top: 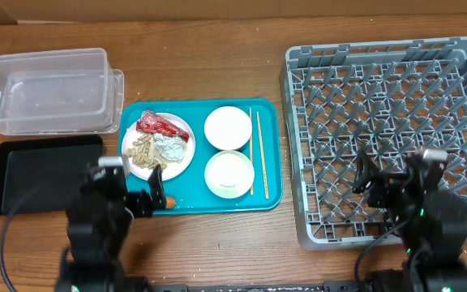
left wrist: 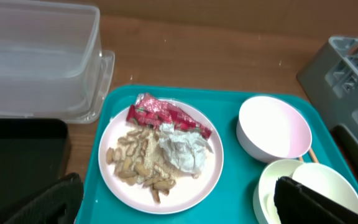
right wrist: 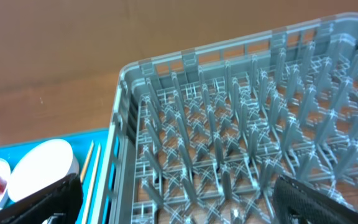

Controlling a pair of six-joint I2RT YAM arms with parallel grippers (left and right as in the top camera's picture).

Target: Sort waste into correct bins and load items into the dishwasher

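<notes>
Left on the teal tray [top: 209, 203], the plate [left wrist: 211, 177] holds a red wrapper [left wrist: 166, 114] and paper wad [left wrist: 182, 150]: light, soft, pinch them on top. The bowls [top: 228, 127] are hard and slippery; grab a rim. Only the overhead view shows the carrot [top: 169, 202]. The left claw [top: 150, 197] and right claw [top: 377, 180] are both wide apart, empty.

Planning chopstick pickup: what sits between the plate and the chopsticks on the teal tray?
Two white bowls: the far bowl and the near bowl, between plate and chopsticks. Seen in overhead view.
</notes>
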